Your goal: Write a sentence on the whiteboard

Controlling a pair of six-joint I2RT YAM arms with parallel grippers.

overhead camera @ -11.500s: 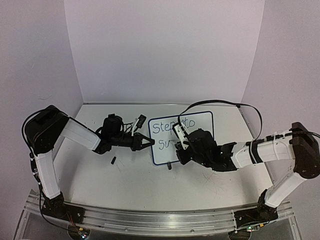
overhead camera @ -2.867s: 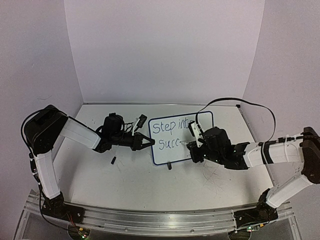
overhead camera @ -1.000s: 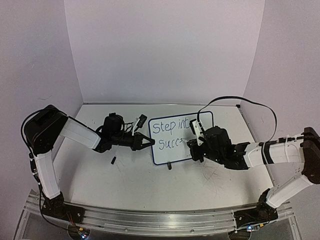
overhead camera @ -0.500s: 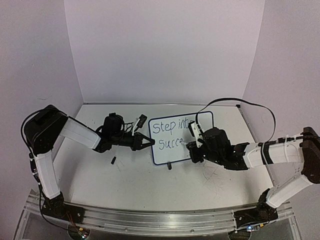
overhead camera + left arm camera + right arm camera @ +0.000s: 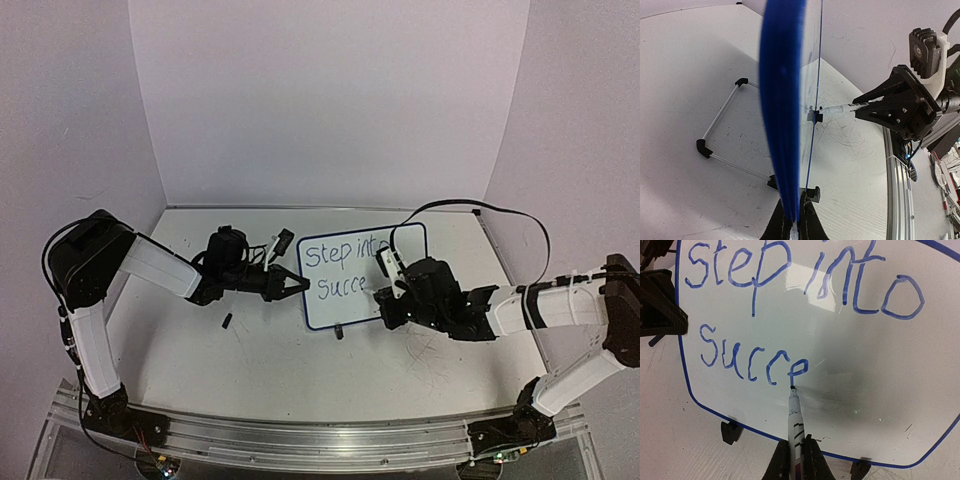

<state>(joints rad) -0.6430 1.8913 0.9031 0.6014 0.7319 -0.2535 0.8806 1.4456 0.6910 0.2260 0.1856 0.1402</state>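
Note:
The whiteboard (image 5: pixel 345 312) stands upright mid-table on small black feet, blue-framed. My left gripper (image 5: pixel 298 283) is shut on its left edge; in the left wrist view the blue frame (image 5: pixel 782 100) runs up from between the fingertips (image 5: pixel 807 220). The sentence (image 5: pixel 790 280) reads "Step into" with "Succe" (image 5: pixel 752 362) below it in blue ink. My right gripper (image 5: pixel 796 452) is shut on a white marker (image 5: pixel 795 425). The marker's tip touches the board at the foot of the last "e". From above, that gripper (image 5: pixel 385 295) covers the board's right part.
A small black piece (image 5: pixel 227 321) lies on the table left of the board. The wire stand (image 5: pixel 722 107) reaches out behind the board. A black cable (image 5: pixel 470 205) arcs over the right arm. The metal rail (image 5: pixel 320 435) runs along the near edge.
The second line has grown from "Su" to "Succe" as my right gripper worked rightward. Over the last second the marker dipped slightly, forming the "e". The left gripper has not moved.

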